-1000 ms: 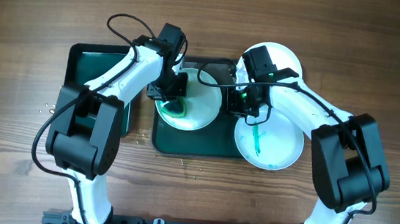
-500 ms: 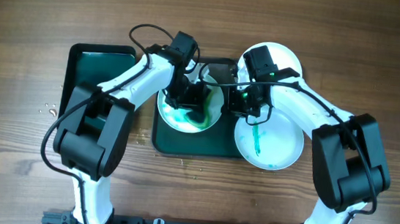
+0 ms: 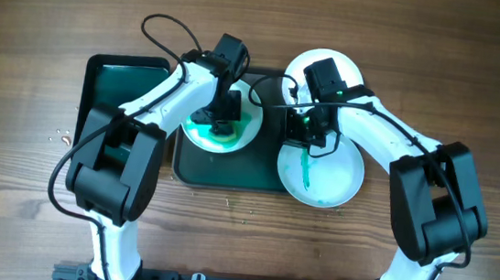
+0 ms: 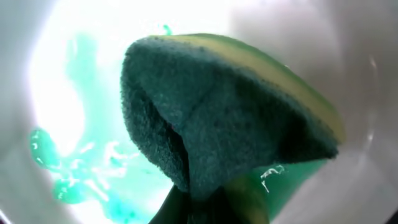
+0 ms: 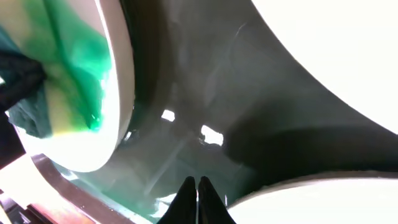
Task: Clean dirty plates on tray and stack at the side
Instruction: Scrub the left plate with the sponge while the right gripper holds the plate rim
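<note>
Looking from overhead, the tray (image 3: 229, 170) has slid left, its smeared plate (image 3: 250, 120) with it, left gripper (image 3: 217, 126) scrubbing. Left wrist: fingers clamp the sponge (image 4: 230, 118) on smeared green. Right wrist: right gripper (image 5: 198, 190) fingers together over the tray floor; wiping looks unfinished.

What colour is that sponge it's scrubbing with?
The sponge is dark green with a yellow layer; left wrist view.

The overhead camera looks straight down on the whole tabletop (image 3: 425, 46) from high above. The left wrist view sits very close over a sponge (image 4: 217, 118) on the smeared plate (image 4: 56, 93) at the overhead's centre. The right wrist view looks low along the tray (image 5: 205, 93), with that same plate at its left edge.
</note>
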You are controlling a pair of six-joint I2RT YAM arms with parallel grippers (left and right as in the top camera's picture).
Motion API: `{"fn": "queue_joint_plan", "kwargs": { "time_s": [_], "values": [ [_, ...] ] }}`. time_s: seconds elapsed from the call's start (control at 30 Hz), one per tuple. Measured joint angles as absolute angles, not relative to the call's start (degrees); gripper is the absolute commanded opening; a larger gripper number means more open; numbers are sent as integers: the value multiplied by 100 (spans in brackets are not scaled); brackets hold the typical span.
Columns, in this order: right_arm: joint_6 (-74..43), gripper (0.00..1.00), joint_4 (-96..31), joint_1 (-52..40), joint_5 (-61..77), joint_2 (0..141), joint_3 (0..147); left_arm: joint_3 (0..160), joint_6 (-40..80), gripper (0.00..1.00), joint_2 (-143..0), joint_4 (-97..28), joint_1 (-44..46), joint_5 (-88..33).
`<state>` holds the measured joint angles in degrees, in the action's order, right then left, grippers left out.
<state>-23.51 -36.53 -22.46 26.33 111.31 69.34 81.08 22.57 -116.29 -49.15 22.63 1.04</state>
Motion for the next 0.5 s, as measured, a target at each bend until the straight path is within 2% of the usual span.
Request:
{"fn": "queue_joint_plan", "kwargs": {
  "time_s": [0.13, 0.2, 0.37, 0.5],
  "values": [
    [-2394, 4, -3640, -2246, 2609, 11131, 6934, 8130, 2311, 4, -11629, -4950, 2300, 95],
    [-2401, 8, -3489, -2246, 2611, 11131, 6923, 8136, 2327, 4, -11629, -4947, 2298, -40],
    [-2414, 26, -2936, -2246, 2768, 11131, 6908, 8138, 2331, 4, -11629, -4952, 2283, -432],
    [-2482, 27, -2729, -2246, 2849, 11133, 6906, 8138, 2349, 4, -11629, -4976, 2281, -593]
  ]
}}
